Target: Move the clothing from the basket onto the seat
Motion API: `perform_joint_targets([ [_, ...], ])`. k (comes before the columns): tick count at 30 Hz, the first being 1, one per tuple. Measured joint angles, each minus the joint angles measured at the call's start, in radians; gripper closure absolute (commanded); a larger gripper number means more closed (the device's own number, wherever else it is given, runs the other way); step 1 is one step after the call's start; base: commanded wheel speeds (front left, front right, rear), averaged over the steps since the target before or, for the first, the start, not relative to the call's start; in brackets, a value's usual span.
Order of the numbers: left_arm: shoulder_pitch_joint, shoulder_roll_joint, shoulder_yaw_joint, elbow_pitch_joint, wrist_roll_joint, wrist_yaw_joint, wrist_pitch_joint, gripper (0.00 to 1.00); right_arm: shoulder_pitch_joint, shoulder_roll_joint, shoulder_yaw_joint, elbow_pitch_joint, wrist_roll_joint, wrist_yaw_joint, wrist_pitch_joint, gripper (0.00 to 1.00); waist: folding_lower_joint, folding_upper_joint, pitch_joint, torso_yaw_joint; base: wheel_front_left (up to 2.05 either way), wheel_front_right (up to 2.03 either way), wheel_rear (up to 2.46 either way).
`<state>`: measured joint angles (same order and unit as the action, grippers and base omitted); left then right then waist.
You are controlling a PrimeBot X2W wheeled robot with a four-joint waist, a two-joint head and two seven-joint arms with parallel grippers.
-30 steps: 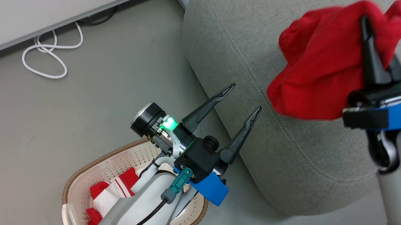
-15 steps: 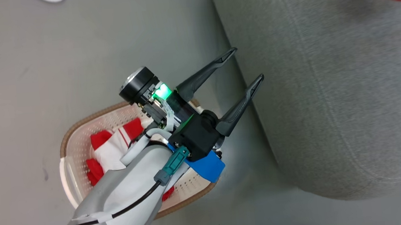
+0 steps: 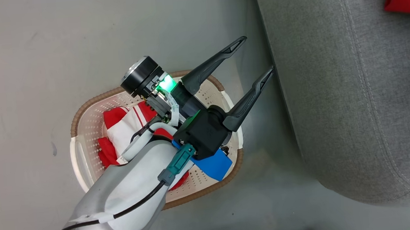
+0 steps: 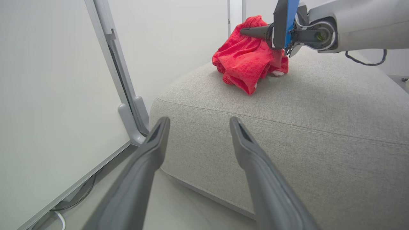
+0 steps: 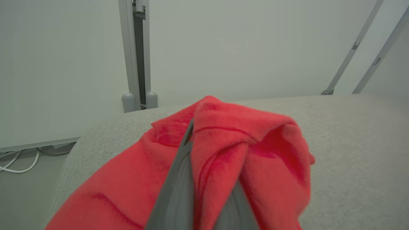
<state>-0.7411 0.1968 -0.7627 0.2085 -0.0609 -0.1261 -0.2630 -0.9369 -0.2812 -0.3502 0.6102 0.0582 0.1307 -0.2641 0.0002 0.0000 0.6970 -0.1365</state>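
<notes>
Your right pincer (image 4: 248,31) is clamping a red garment (image 4: 246,62) that is resting on the seat (image 4: 319,105). Your left pincer (image 3: 258,53), jaws wide, is hovering over the basket (image 3: 80,115); the other garment (image 3: 125,122) is lying below and behind its fingertips, nearer that arm.

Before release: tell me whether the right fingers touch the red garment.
Touching. Right wrist view shows the fingers shut on the red garment, fabric between them.
</notes>
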Motion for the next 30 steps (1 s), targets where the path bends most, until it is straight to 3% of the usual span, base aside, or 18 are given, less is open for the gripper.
perform_joint_targets([
  [5, -0.001, -0.005, 0.001, -0.001, -0.001, 0.001, 0.000, 0.00, 0.000, -0.001, 0.003, 0.067, -0.008, 0.000, 0.000, 1.00, -0.0001, 0.0000, -0.008, 0.012, 0.00, 0.00, 0.00],
  [6, -0.001, -0.005, 0.001, -0.001, -0.003, 0.002, 0.000, 0.00, 0.000, -0.001, 0.004, 0.071, -0.009, 0.000, 0.000, 0.79, -0.0001, 0.0000, -0.012, 0.013, 0.00, 0.00, 0.00],
  [7, -0.001, -0.005, 0.003, -0.001, -0.006, 0.002, 0.000, 0.00, 0.000, -0.001, 0.005, 0.074, -0.011, 0.000, 0.000, 0.00, -0.0001, 0.0000, -0.017, 0.012, 0.00, 0.00, 0.00],
  [12, 0.020, -0.006, 0.013, 0.000, -0.020, 0.013, 0.000, 0.00, 0.046, 0.007, 0.003, 0.063, 0.002, 0.000, 0.000, 0.00, -0.0001, 0.0000, -0.068, 0.011, 0.00, 0.00, 0.00],
  [22, 0.127, -0.026, 0.057, -0.001, -0.058, 0.042, 0.000, 0.00, 0.335, 0.042, 0.007, -0.056, 0.032, 0.000, 0.000, 0.00, -0.0004, 0.0000, -0.234, 0.008, 0.00, 0.00, 0.00],
  [30, 0.250, -0.033, 0.150, -0.007, -0.091, 0.080, 0.000, 0.00, 0.515, 0.090, 0.105, -0.230, 0.033, 0.000, 0.000, 0.00, -0.0005, 0.0001, -0.373, 0.020, 0.00, 0.00, 0.00],
])
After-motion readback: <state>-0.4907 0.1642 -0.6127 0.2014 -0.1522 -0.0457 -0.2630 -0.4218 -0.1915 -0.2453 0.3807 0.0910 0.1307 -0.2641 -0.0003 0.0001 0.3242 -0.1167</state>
